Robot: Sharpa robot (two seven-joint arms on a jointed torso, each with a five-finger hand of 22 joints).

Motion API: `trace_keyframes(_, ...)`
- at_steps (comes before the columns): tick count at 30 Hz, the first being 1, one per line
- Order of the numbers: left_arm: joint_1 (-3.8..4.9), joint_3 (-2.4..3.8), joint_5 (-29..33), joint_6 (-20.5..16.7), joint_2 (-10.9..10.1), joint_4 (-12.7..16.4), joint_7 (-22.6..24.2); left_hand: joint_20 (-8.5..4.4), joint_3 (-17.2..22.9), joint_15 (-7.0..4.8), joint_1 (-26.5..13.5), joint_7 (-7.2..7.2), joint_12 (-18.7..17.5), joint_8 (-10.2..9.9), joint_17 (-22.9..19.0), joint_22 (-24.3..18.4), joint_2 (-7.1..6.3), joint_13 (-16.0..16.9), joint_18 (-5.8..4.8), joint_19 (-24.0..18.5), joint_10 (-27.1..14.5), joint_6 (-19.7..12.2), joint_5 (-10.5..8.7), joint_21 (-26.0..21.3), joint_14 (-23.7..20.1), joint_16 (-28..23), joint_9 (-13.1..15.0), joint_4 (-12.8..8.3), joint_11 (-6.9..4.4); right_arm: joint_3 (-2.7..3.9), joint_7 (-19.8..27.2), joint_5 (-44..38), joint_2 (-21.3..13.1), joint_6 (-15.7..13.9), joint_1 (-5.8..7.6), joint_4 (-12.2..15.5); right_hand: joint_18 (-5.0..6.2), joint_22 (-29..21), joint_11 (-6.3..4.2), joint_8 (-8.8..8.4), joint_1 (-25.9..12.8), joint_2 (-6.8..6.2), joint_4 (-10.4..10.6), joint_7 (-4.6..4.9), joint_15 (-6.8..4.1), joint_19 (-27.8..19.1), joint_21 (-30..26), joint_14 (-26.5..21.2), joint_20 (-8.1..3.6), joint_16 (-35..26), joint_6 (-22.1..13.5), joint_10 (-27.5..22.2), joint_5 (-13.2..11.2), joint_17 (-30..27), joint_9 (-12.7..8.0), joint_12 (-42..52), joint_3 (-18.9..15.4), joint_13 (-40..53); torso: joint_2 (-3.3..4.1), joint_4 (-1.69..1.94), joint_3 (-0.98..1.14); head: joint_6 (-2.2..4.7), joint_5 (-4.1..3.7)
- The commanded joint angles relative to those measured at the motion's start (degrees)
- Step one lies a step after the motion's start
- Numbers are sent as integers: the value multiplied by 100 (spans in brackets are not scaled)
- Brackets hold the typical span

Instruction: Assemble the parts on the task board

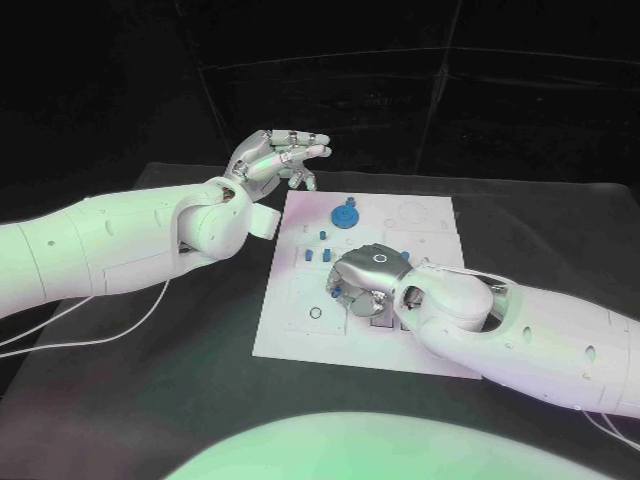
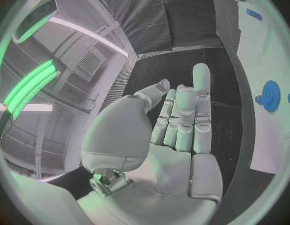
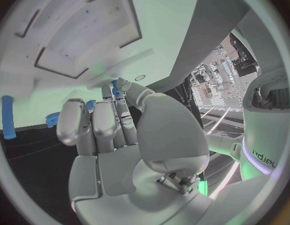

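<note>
The board [image 1: 428, 225] is a flat white plate in the middle of the black table [image 1: 147, 400]. A round blue gear [image 1: 346, 215] with small teeth sits near its far edge. The left hand [image 1: 280, 157] floats past the far left corner, fingers apart, holding nothing. The right hand [image 1: 371, 278] is curled over small blue pegs [image 1: 316, 255] mid-board; I cannot tell if it holds one.

parts [image 1: 346, 216] on task board [image 1: 294, 330], table [image 1: 133, 400] beneath

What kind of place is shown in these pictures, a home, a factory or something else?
Probably a robotics test lab, not a home. A white task board with small blue parts lies on a black table, dark curtains hang behind it, and both the left hand and right hand are robotic.
</note>
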Motion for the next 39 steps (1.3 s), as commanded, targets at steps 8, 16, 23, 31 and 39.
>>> trace_keyframes(8,9,5,18,79,7,-13,-2,12,-31,-1,-56,10,37,31,1,-5,-18,1,32,-44,-45,-36,9,-23,-43,-17,-1,11,-8,-29,27,87,-32,-207,-14,55,-47,-9,-28,-21,-64,-130,82,-29,41,-4,-10,52,33,45,-206,-65,32,-12,-10,27,-76,12,1,-5,4,6,4)
trace_keyframes(16,9,4,17,93,14,-23,-14,13,-31,-1,-53,10,42,34,-14,-7,-17,1,33,-43,-49,-39,9,-26,-49,-21,-1,7,-8,-30,47,127,-47,-439,-14,76,-37,-53,-26,-18,-67,-201,125,-54,40,-32,-41,38,30,36,-482,-207,38,-54,-11,6,-148,5,0,2,5,3,1)
trace_keyframes(23,9,2,17,107,15,-28,-23,13,-33,-1,-53,11,43,35,-16,-9,-20,1,33,-42,-54,-43,8,-27,-50,-21,-1,4,-7,-30,39,132,-101,-679,-14,119,-27,-103,-9,-9,-54,-231,145,-51,51,-65,-75,26,38,19,-552,-348,40,-92,-4,-1,-201,2,-1,-5,5,4,-1)
trace_keyframes(31,8,-3,17,125,10,-29,-35,13,-35,0,-53,13,44,36,-22,-10,-23,0,33,-42,-59,-47,7,-29,-53,-22,-2,2,-5,-21,25,142,-367,-1031,-11,332,-8,-186,5,-7,-26,-261,161,-47,62,-117,-133,5,48,-20,-648,-507,38,-168,-3,12,-282,4,-6,-8,3,30,-27)
trace_keyframes(39,8,-16,17,123,-20,-17,-35,13,-35,0,-53,13,44,36,-22,-10,-23,0,33,-42,-59,-47,7,-29,-53,-22,-2,2,-5,6,-174,432,-1040,-750,246,769,-1,-220,-18,-18,-110,-396,261,-96,52,-133,-165,-7,46,-48,-898,-572,160,-227,-13,80,-587,14,-4,-15,2,103,-89)
